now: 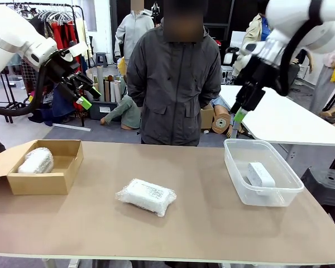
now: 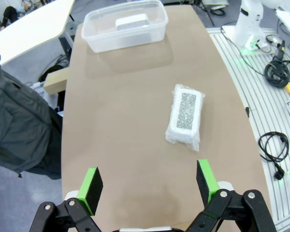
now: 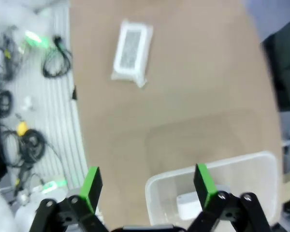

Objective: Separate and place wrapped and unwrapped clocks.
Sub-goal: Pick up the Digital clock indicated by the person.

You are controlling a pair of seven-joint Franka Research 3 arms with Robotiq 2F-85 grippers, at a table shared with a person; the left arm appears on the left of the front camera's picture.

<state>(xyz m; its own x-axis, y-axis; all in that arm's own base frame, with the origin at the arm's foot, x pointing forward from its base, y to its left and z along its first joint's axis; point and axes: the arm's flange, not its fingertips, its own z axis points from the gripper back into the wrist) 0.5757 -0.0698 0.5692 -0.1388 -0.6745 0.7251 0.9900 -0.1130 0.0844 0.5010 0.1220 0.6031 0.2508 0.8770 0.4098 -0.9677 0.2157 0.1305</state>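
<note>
Left gripper [image 1: 88, 96] and right gripper [image 1: 238, 118] hang wide open, empty. Sorted by wrapping: round wrapped clock [image 1: 36, 161] in the box [image 1: 44, 183], bare clock [image 1: 261, 175] in the bin [image 1: 268, 198]; flat wrapped clock [image 1: 147, 196] lies on the counter [image 1: 212, 223], probably box-bound.

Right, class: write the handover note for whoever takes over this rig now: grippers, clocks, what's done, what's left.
Left gripper: open, empty, raised by the left end of the table.
Right gripper: open, empty, raised over the clear tub.
Done: rounder wrapped clock lies in the cardboard box; bare clock lies in the tub.
Left: flat wrapped clock lies mid-table, untouched; it likely belongs in the box.
</note>
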